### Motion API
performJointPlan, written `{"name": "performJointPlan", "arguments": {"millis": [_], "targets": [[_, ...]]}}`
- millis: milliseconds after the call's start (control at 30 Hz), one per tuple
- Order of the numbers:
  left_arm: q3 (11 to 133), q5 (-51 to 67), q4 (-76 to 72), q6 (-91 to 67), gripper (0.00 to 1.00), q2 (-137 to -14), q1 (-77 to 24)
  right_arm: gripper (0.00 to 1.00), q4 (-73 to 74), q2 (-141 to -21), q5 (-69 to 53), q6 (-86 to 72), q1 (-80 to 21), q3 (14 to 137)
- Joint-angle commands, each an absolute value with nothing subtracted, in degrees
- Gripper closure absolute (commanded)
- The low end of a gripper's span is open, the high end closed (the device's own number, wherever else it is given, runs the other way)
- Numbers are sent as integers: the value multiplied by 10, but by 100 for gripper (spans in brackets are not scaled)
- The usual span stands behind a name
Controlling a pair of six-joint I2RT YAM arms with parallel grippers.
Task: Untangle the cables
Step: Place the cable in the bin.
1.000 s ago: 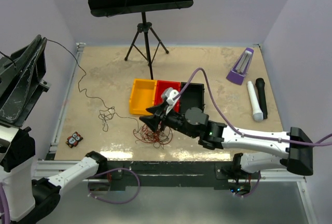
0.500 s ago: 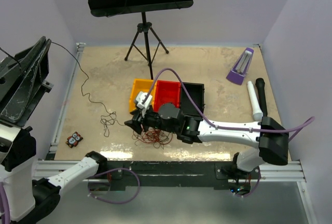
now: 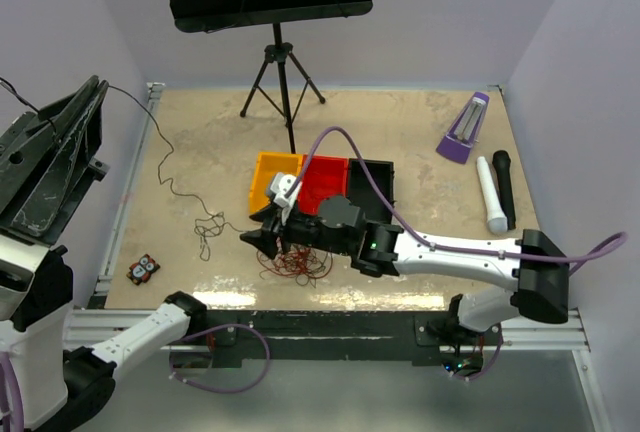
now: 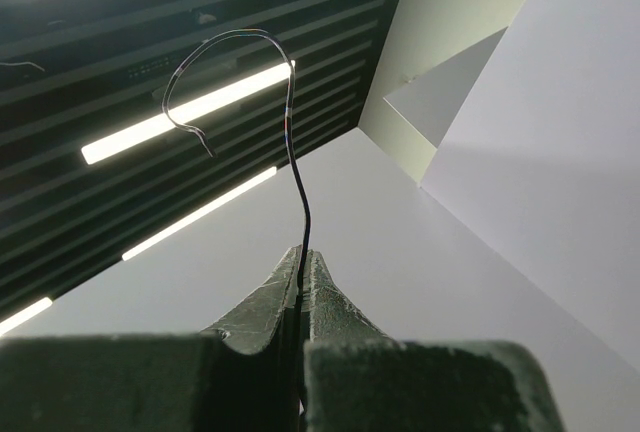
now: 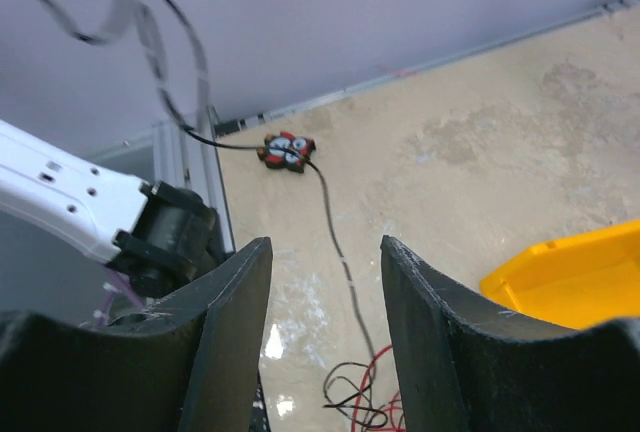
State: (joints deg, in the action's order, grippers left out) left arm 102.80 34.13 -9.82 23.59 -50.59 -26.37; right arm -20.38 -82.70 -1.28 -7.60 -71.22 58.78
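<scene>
The left gripper (image 4: 302,262) is raised high at the left side and its arm is partly cut off by the picture edge. Its fingers are pressed together on one thin black wire (image 4: 297,167), whose free end curls above them. From there the wire hangs down to the table and makes a small loose knot (image 3: 207,229). Its upper part is hard to follow against the wall. Near the front left corner lies a small red and black block (image 5: 285,150).

The cables (image 3: 296,263) lie as a red and black clump near the front edge, in front of the bins. The right arm covers the far side of the clump. The right gripper (image 5: 322,252) hangs over the clump's left edge, with its fingers apart and nothing between them.

Behind are a yellow bin (image 3: 274,176), a red bin (image 3: 324,174) and a black bin (image 3: 377,178), their near sides hidden by the arm. At the right lie a purple metronome (image 3: 464,127) and two microphones (image 3: 488,197).
</scene>
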Motion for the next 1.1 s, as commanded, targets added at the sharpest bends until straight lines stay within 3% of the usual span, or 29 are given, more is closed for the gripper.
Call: {"name": "performJointPlan", "arguments": {"millis": [0, 467, 733, 1067], "targets": [[1022, 341, -115, 242, 100, -500, -262, 48, -240, -781, -27, -98, -714, 592], [1015, 345, -119, 240, 100, -497, -262, 39, -255, -772, -50, -89, -715, 673], [1008, 349, -126, 236, 100, -497, -262, 12, -221, -797, -69, -85, -723, 748], [1004, 352, -134, 223, 100, -497, -262, 9, -194, -880, -51, -76, -725, 849]]}}
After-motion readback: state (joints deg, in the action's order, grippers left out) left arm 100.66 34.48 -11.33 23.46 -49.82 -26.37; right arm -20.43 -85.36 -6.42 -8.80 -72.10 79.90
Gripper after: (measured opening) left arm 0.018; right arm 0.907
